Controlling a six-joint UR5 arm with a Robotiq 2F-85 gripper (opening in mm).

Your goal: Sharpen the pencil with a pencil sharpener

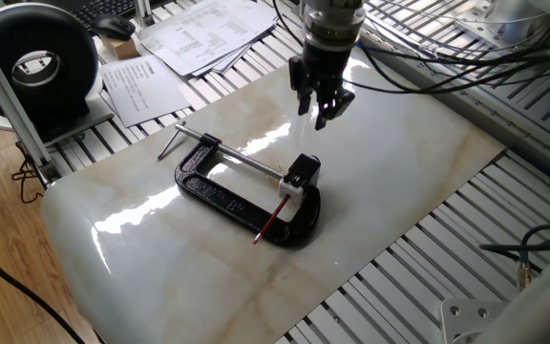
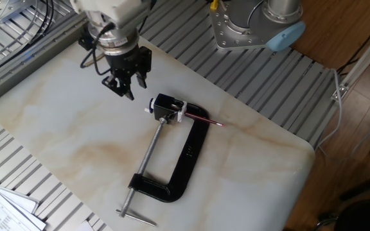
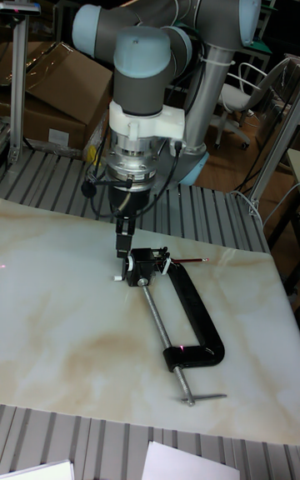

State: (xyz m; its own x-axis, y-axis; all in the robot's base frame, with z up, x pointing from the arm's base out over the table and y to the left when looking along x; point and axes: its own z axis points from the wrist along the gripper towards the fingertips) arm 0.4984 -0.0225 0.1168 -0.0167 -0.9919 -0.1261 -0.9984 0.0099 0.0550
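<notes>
The pencil sharpener (image 1: 301,176), a small block with a black top and white base, sits clamped in the black C-clamp (image 1: 227,196) at mid-table. The thin red pencil (image 1: 269,223) pokes out of it across the clamp's frame. The other fixed view shows the sharpener (image 2: 166,105) and pencil (image 2: 205,120) too, as does the tall view: sharpener (image 3: 146,262), pencil (image 3: 190,260). My gripper (image 1: 317,109) hovers just beyond the sharpener, pointing down, fingers slightly apart with nothing between them. It also appears from the other side (image 2: 126,88) and in the tall view (image 3: 123,247).
The clamp's long silver screw rod (image 2: 146,162) runs out to its handle. Papers (image 1: 199,33) and a round black device (image 1: 36,67) lie at the far left edge. Cables (image 1: 447,53) trail behind the arm. The robot base (image 2: 252,25) stands beside the marble slab (image 2: 56,141).
</notes>
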